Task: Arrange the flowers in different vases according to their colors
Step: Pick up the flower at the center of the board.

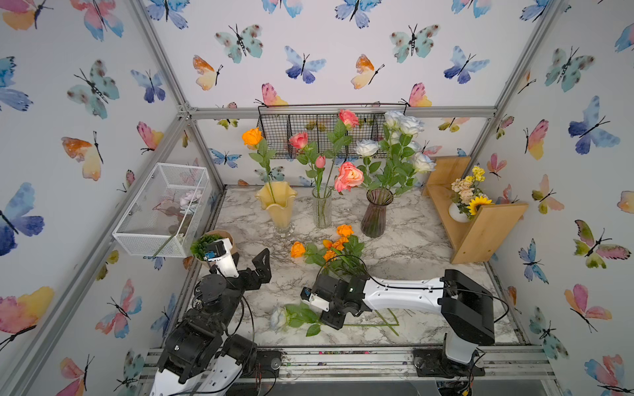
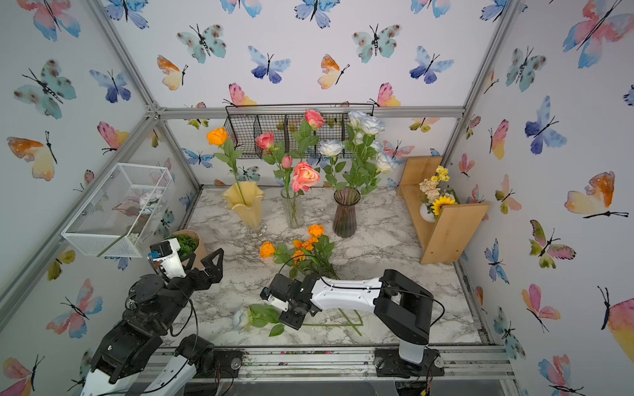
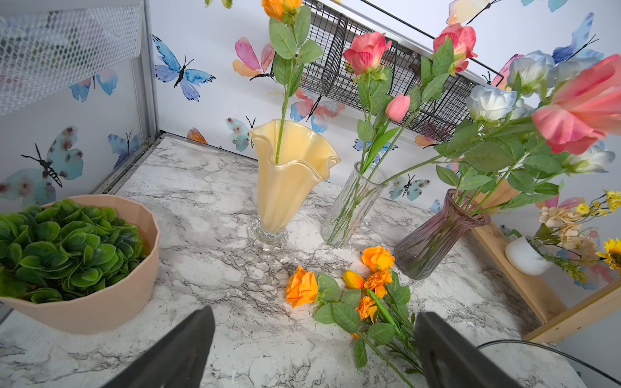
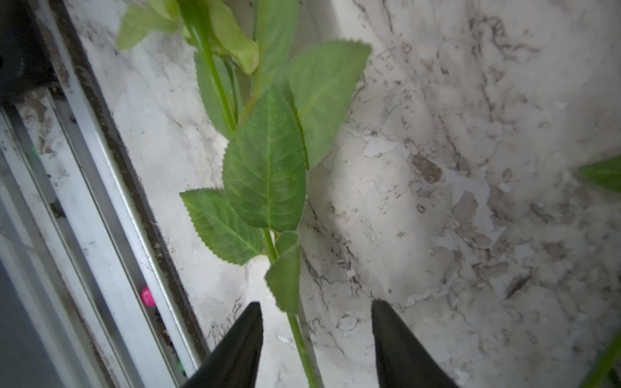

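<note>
One white rose (image 1: 278,317) lies flat on the tabletop (image 1: 411,247), well in front of the purple vase (image 1: 375,214). My right jaws stand part open astride its stem (image 4: 300,334), gripping nothing yet; left jaws wide, empty. I'd close squarely on bare stem, clear of the leaves (image 4: 265,174).

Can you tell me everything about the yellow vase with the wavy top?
The yellow vase looks like shiny, milky yellow glass. Its rim is wide and ruffled like a skirt, and the body narrows down to a small clear glass foot. It stands upright near the back of the marble table, at the end of the row of vases, beside the clear ribbed vase but not touching it. One orange rose stands in it on a long green leafy stem. Nothing else touches it.
</note>
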Available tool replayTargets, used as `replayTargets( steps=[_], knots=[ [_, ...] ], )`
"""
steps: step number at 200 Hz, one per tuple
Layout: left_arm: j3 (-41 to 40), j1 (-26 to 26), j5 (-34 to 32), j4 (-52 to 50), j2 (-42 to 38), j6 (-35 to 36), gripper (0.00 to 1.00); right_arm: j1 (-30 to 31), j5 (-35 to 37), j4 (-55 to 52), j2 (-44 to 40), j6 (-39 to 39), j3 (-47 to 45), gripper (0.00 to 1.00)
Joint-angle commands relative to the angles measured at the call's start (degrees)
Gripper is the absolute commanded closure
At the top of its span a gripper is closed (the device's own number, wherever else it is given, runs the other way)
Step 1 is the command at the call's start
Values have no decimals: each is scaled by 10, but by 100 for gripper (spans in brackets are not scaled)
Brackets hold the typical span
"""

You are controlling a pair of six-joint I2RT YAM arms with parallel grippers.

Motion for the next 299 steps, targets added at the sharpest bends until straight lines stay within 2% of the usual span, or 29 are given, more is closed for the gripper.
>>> replayTargets(
  steps=[1,55,99,150,181,212,246,299],
  knots=[
    [1,4,-6,-2,5,-1,1,10,0,8,12,-3,8,47],
    [1,11,-1,-1,9,1,1,20,0,4,43,-4,12,53],
    [1,14,2,0,12,1,1,20,-5,17,54,-10,6,63],
    [1,19,3,0,13,1,1,20,-5,16,69,-29,12,89],
    [0,27,5,1,11,1,1,20,16,19,59,-55,23,97],
    [0,38,10,3,11,4,1,11,24,31,42,-83,53,98],
    [0,43,12,3,7,3,1,-46,-19,67,24,-85,84,97],
    [0,43,7,3,-1,2,1,-154,-118,266,-71,-22,50,97]
  ],
)
